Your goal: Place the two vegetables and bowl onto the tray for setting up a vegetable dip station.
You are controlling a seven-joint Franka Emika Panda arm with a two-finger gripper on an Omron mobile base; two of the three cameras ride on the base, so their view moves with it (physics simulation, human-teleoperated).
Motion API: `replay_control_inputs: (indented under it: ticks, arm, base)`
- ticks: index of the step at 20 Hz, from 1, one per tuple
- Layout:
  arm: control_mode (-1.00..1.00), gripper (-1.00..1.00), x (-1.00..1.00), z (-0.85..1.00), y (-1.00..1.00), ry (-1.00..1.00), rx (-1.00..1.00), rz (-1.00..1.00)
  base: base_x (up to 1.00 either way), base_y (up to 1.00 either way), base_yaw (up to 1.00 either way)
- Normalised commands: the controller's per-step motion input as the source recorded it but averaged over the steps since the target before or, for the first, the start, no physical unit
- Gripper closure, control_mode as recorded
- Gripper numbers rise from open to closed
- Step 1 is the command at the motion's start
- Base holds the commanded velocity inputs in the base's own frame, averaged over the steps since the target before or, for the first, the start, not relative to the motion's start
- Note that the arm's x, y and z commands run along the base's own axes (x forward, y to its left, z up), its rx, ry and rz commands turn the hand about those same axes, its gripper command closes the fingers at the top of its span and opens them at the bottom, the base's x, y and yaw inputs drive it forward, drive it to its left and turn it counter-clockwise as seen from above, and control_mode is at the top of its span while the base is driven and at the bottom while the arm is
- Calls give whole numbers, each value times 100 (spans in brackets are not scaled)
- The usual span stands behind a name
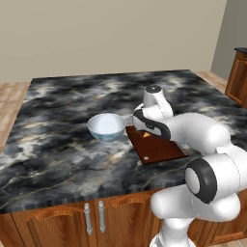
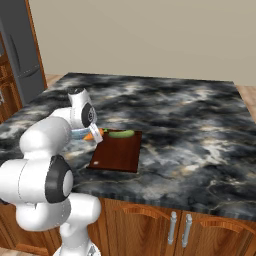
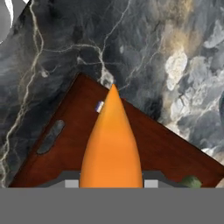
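Observation:
My gripper [image 2: 95,135] is shut on the orange carrot [image 3: 111,144], which hangs point down over the far left corner of the reddish-brown tray [image 2: 117,155]. A sliver of the carrot [image 1: 146,136] peeks out past my wrist. The slim green vegetable [image 2: 121,134] lies on the tray along its far rim, and its end [image 3: 191,181] shows in the hand view. The white bowl [image 1: 106,126] stands on the counter just left of the tray [image 1: 159,148], partly hidden behind my arm in the right base view.
The dark marble counter [image 1: 58,101] stretches wide around the tray. Its front edge runs close below the tray, with wooden cabinet doors [image 2: 165,230] underneath. A dark fridge [image 2: 17,55] stands at the far left.

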Motion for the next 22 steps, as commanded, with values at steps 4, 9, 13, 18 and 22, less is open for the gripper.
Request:
replay_control_inputs:
  ticks: [4, 9, 13, 18, 22]
  arm:
    - [-100, 100, 35, 0, -60, 0, 13, -4]
    - [-100, 100, 41, 0, -54, 0, 15, -2]
    - [-100, 100, 36, -19, -34, 0, 8, 0]
    - [-100, 100, 38, -34, -2, -3, 0, 0]
    - [-100, 100, 42, -23, 0, -1, 0, 0]
  base:
    - [0, 0, 0]
    - [0, 0, 0]
    - [0, 0, 0]
    - [0, 0, 0]
    - [0, 0, 0]
